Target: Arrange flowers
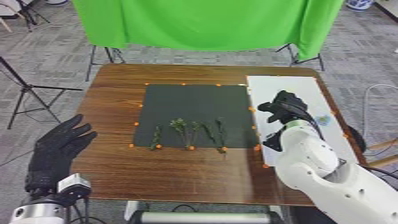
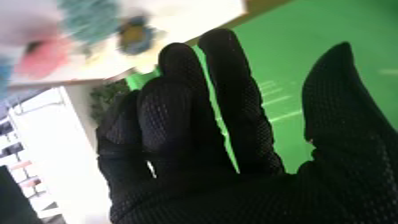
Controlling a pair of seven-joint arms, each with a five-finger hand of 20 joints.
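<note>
Right hand (image 1: 286,106) over white sheet (image 1: 284,84), fingers loosely extended, left hand (image 1: 59,150) open-fingered, leafy green stems (image 1: 179,124) on dark mat (image 1: 195,102).

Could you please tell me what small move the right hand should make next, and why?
I would probably shift the right hand toward the small items on the white sheet. Its fingers look extended and hold nothing, the hand is over the white sheet, and the small items lie on it.
</note>
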